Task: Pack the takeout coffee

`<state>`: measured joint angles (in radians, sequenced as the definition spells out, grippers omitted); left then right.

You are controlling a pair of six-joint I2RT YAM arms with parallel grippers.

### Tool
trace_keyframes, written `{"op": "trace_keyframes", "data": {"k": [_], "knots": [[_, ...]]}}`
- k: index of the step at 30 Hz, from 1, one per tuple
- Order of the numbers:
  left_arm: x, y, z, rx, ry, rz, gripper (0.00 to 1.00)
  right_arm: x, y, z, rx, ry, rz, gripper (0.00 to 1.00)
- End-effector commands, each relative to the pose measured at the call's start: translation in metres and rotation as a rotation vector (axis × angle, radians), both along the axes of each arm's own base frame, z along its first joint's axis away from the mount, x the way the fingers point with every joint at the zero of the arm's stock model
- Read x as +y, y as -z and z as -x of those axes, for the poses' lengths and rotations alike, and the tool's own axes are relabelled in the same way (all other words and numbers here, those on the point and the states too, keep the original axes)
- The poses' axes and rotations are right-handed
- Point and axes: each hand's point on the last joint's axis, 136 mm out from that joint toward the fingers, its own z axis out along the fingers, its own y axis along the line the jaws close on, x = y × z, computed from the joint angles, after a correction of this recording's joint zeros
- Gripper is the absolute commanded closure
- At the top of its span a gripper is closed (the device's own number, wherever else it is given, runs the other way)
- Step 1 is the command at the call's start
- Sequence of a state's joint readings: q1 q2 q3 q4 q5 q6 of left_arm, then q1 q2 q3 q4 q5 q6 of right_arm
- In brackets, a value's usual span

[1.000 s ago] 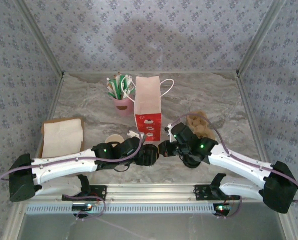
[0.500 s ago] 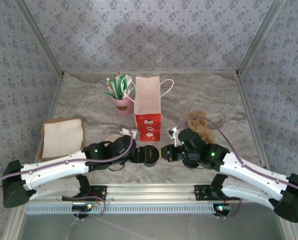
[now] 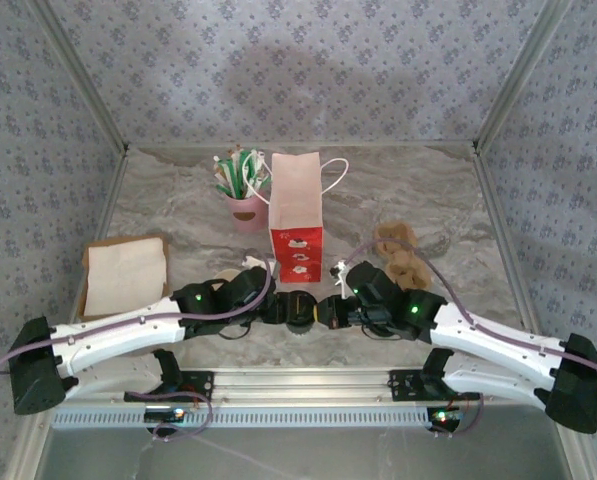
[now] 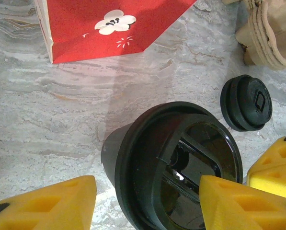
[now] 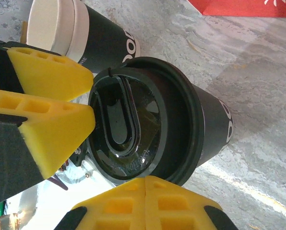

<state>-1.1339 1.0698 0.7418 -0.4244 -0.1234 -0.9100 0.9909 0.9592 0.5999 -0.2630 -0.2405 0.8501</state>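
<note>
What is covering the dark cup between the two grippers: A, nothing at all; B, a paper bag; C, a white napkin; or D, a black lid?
D: a black lid is seated on the rim of the dark cup.

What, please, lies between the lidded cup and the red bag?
Only bare marble table separates lidded cup and red bag, in left wrist view.

A pink cup of sticks [image 3: 244, 211] stood at the back — a white napkin [image 3: 126, 275] lay on cardboard [image 3: 93, 248], far left.
</note>
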Motion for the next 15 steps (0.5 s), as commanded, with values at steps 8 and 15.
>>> {"op": "trace_keyframes", "data": {"k": [8, 15], "knots": [[-0.003, 0.014, 0.004, 0.035, 0.024, -0.015, 0.5, -0.004, 0.025, 0.001, 0.039, 0.024, 0.056, 0.93], [0.0, 0.027, 0.009, 0.067, 0.012, -0.009, 0.52, -0.014, 0.046, 0.006, 0.073, 0.039, 0.1, 0.93]]}}
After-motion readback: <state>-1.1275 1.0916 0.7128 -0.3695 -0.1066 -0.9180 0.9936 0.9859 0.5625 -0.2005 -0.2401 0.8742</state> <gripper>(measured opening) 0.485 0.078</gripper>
